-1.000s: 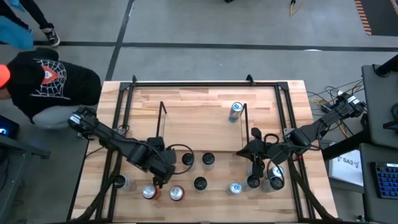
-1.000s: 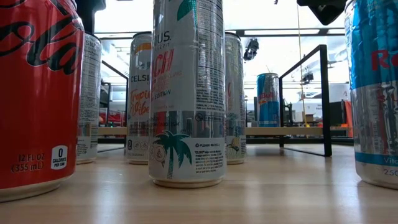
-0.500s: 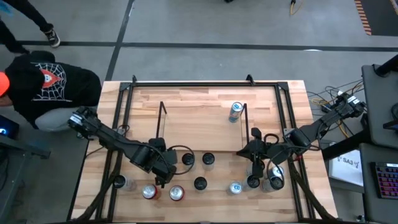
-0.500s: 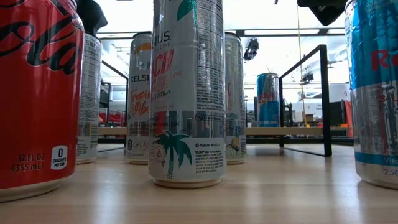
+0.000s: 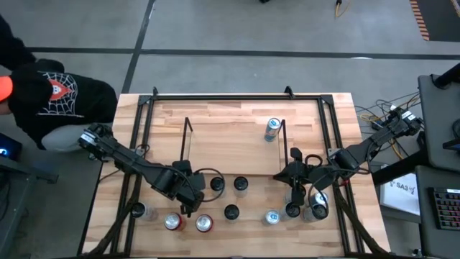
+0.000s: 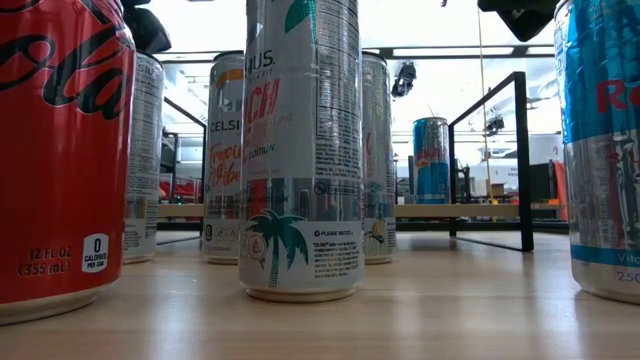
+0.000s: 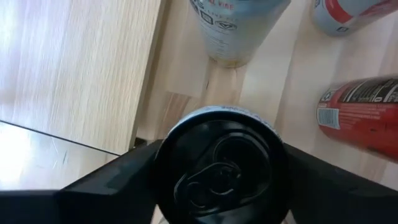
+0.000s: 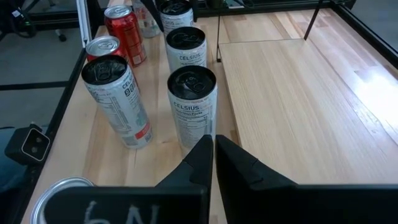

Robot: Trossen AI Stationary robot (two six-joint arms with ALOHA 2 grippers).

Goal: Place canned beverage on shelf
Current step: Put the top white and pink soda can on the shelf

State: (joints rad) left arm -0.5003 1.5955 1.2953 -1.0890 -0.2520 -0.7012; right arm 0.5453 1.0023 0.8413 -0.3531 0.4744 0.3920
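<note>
— Where's the can it's after?

— Standing on the table [image 5: 338, 108], among the loose cans towards the left end of the long edge that faces away from the shelf. It's the black-topped can [image 7: 217, 171]. The left gripper [image 5: 188, 205] is down over it and hides it from above. The left wrist view shows its lid and pull tab plainly.

— Has the gripper got hold of it?

— Looks so to me. The fingers [image 7: 112, 183] press against both sides of the can, which stands upright on the wood.

— Not on the shelf, then?

— No. The shelf [image 5: 230, 144] sits in the middle of the table, black wire frames at each end and a light wood base. One blue can [image 5: 272, 128] stands on it, close to the right end frame.

— What's around the gripped can?

— A red can [image 5: 205, 224] and a silver-topped can [image 5: 172, 221] just beside it, nearer the table's edge. Three more black-topped ones stand towards the middle.

— And the right arm?

— The right gripper [image 5: 286, 173] hangs by the shelf's right end frame with its fingers pressed together, holding nothing. A few cans stand just under it.

— Anyone near?

— A person in a black top [image 5: 57, 97] with a spider-web print is crouched off the table's far left corner.
</note>
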